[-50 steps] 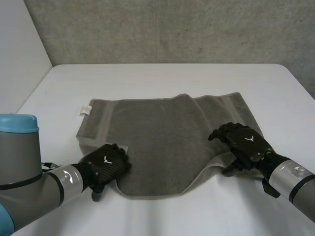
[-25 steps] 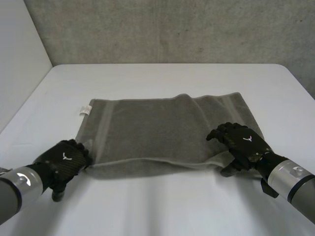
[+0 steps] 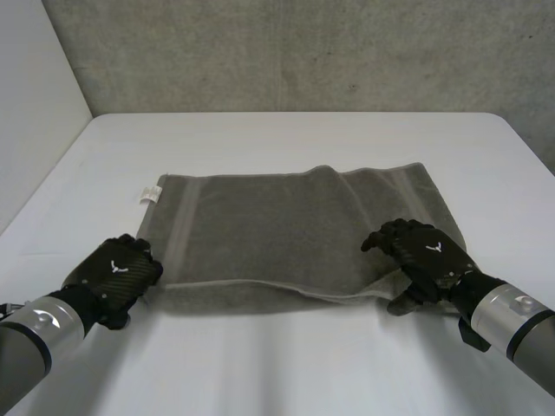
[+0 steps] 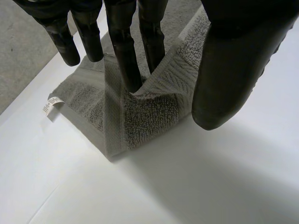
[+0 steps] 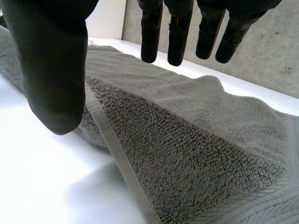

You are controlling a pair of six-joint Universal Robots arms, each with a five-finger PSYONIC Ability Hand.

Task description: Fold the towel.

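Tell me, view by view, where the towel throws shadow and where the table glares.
Head view: the towel casts a dark band on the white table along its near edge. Left wrist view: shade gathers on the table beside the towel's raised corner. Right wrist view: shadow pools under the lifted towel edge; the bare table beside it glares white.

Head camera looks down from behind; both wrist cameras sit close (at opposite ends), all sharing the towel [image 3: 286, 234].
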